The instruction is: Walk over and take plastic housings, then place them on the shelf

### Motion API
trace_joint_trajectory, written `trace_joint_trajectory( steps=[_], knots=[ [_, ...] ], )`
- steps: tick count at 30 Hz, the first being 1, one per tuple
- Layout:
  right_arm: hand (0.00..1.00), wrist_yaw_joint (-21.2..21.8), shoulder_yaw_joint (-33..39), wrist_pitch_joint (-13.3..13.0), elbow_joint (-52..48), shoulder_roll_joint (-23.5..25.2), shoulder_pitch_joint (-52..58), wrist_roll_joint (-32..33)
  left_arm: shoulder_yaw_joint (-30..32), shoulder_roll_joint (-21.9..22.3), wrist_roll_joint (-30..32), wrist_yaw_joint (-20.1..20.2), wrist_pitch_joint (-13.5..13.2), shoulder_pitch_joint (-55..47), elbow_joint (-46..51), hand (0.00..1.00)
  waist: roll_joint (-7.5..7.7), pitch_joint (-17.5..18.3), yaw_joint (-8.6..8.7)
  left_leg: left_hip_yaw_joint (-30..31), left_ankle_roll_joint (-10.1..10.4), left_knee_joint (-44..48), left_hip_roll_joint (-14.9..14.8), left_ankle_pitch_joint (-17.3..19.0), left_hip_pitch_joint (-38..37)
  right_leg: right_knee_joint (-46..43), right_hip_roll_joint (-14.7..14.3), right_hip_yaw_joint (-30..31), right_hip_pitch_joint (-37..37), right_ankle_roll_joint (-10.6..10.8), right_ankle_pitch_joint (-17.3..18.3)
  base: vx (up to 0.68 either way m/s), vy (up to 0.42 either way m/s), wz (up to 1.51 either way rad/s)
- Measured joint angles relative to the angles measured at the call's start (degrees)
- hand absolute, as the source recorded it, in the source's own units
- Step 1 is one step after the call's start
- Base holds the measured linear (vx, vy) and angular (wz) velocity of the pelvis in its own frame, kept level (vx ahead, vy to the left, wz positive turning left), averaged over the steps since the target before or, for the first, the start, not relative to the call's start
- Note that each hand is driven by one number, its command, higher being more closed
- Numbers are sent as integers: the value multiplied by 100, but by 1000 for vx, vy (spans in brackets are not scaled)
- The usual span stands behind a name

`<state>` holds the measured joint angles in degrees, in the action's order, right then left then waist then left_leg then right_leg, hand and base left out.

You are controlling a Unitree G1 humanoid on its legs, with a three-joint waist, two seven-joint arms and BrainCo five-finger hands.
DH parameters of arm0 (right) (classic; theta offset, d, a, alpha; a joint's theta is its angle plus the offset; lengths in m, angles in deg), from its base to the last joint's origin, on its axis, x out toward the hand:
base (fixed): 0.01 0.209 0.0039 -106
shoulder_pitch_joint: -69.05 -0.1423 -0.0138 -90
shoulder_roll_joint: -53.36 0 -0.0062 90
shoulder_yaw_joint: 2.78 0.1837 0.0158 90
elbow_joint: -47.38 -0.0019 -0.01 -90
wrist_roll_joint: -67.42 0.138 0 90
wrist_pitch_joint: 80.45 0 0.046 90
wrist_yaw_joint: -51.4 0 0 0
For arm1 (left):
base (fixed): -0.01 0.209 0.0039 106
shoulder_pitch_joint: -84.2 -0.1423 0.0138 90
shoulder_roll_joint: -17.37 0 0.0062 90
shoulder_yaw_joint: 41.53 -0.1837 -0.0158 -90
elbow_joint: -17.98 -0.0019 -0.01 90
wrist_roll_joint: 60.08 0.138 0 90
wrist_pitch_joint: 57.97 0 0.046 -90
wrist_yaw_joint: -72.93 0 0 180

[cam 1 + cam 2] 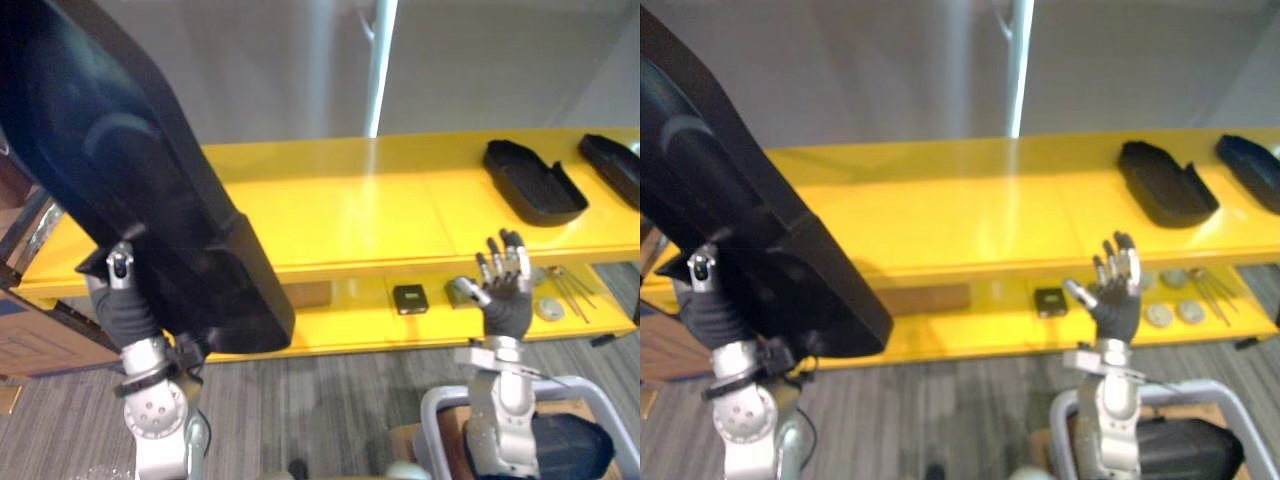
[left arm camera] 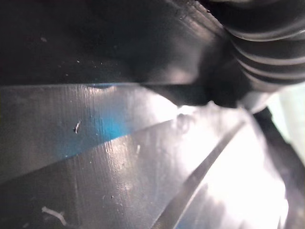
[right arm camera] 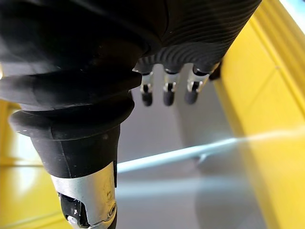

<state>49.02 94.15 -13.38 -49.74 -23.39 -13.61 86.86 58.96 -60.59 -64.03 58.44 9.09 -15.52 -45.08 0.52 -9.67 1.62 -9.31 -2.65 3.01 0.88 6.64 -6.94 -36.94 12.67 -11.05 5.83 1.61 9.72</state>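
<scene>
Clamped in the left hand (image 1: 125, 305) at lower left of the frame: a long black held housing (image 1: 150, 190), slanting from the upper left corner down toward lower centre. Thumb laid on its near face; other fingers hidden behind it. Raised at lower right: the right hand (image 1: 505, 290), fingers straight and spread, holding nothing.

Across the middle: a yellow shelf (image 1: 350, 210) of two tiers. On the top tier at upper right: a placed housing (image 1: 533, 180) and, apart from it at the frame's right edge, a second placed housing (image 1: 612, 165). On the lower tier: a small black box (image 1: 410, 298), round discs (image 1: 548, 308) and thin rods (image 1: 572, 290).

Likely risks:
- Gripped near its low end with most of its length overhead, so probably top-heavy. Could swing or slide out of the pinch on a quick tilt.
- Low end overlapping the shelf's front edge in the picture. Could knock that lip if lowered before being carried forward.
- Right hand well above and short of the discs. Could brush them if lowered and pushed ahead.

Open room: top tier bare at left and centre, well apart from both placed housings. Looks ample for laying the piece flat. Lower tier too shallow and cluttered.
</scene>
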Motion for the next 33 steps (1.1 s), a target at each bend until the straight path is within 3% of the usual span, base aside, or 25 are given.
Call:
trace_joint_trajectory(
  steps=[2, 4, 6, 7, 10, 13, 14, 15, 17, 18, 20, 22, 24, 25, 26, 29, 33],
  knots=[
    [0, 130, 137, -83, -59, 45, 32, 21, 174, -35, -30, 1, 7, 2, -1, 100, -4, -3, -1, 14, 34, 214, -161, 231, 23, 759, -340, 119, 161, 15, 84, 104, 2, -3],
    [0, 256, 265, -86, -134, 51, 42, 23, 248, -49, -77, -7, 54, 1, -20, 100, -40, -24, 37, 21, 113, 319, -259, 357, 5, 1127, -483, 165, 380, 81, 34, 133, -52, 3],
    [0, 372, 356, -90, -144, 48, 109, 65, 243, -110, -62, -10, 71, -15, -38, 100, -7, -5, 72, 18, 303, 478, -307, 454, -16, 1726, -621, 193, 345, 124, -337, 190, -96, 8],
    [0, 442, 379, -95, -160, 42, 177, 121, 237, -226, -61, -11, 58, -26, -45, 100, 156, 32, 85, 47, 435, 611, -240, 595, -25, 2169, -654, 249, 255, 41, -907, 184, -129, 3],
    [0, 469, 596, -103, -220, -121, 242, 232, -35, -134, 29, 5, 36, -115, -142, 100, -281, 19, 87, 79, 532, 600, -619, 690, -96, 2658, -1009, 107, -71, -34, -935, 274, -154, 7],
    [0, 362, 643, -103, -232, -190, 224, 257, -181, -135, 54, -50, 38, -15, -139, 100, -381, -1, 88, 75, 583, 967, -733, 642, -37, 2709, -1122, 86, -220, -156, -702, 219, -101, 5],
    [0, 352, 607, -104, -256, -161, 226, 293, -235, -131, 53, -123, 46, -20, -141, 100, -297, -54, 74, 91, 579, 1958, -765, 642, 276, 2767, -1094, 114, -416, -187, -565, 178, -110, -10],
    [0, 334, 598, -105, -356, -198, 226, 289, -317, -112, 52, -191, 56, -27, -141, 100, -324, -98, 66, 93, 462, 3430, -965, 476, 848, 2837, -1146, 150, -661, -221, -495, 189, -83, -18],
    [0, 318, 624, -234, -396, -240, 194, 289, -337, -131, 52, -219, 63, -58, -209, 100, -366, -115, -20, 43, 502, 4337, -1212, 603, 1311, 2981, -1178, 246, -1011, -245, -427, 181, 12, -42],
    [0, 313, 642, -290, -394, -242, 192, 289, -330, -135, 50, -221, 62, -60, -238, 100, -361, -91, -55, 4, 475, 4223, -1219, 653, 1320, 2984, -1138, 303, -1071, -243, -405, 225, 76, -64],
    [0, 319, 654, -427, -395, -254, 126, 287, -282, -132, 50, -245, 37, -89, -284, 100, -343, -82, -82, -57, 410, 2968, -1199, 730, 1322, 3023, -920, 507, -1215, -144, -375, 256, 125, -48],
    [0, 238, 678, -462, -389, -284, 131, 280, -283, -123, 52, -199, 19, -83, -356, 100, -338, -81, -30, 63, 597, 2064, -1173, 588, 1310, 3050, -728, 524, -1325, 8, -393, 272, 214, -17],
    [0, 164, 787, -481, -379, -330, 132, 260, -283, -119, 45, -137, 10, -82, -360, 100, -436, -20, 0, 121, 692, 1178, -1144, -127, 1215, 3049, -634, 531, -1338, 262, -349, 262, 310, -12],
    [0, 13, 832, -490, -321, -309, 117, 126, -265, -158, 45, -56, 2, -62, -390, 100, -449, 46, 12, 93, 962, 852, -1068, -442, 1068, 3046, -528, 586, -1397, 470, -245, 229, 338, -12],
    [0, -98, 796, -473, -328, -222, 154, -2, -263, -198, 43, -29, 12, -78, -420, 100, -234, 88, 14, -1, 864, 546, -801, -510, 841, 3004, -280, 644, -1369, 573, -307, 205, 322, -13],
    [0, -289, 752, -477, -384, 11, 80, -248, -199, -260, -30, 47, 102, -86, -398, 100, 126, 185, -16, -270, 731, 49, -474, -601, 520, 2988, 38, 629, -1304, 728, -466, 154, 243, -21],
    [0, -593, 752, -476, -484, 96, 33, -459, -177, -284, -107, 287, 391, -46, -333, 100, 185, 224, 19, -372, 688, -72, -464, -572, 504, 3149, 25, 571, -1249, 758, -761, 59, 87, -16]
  ],
)
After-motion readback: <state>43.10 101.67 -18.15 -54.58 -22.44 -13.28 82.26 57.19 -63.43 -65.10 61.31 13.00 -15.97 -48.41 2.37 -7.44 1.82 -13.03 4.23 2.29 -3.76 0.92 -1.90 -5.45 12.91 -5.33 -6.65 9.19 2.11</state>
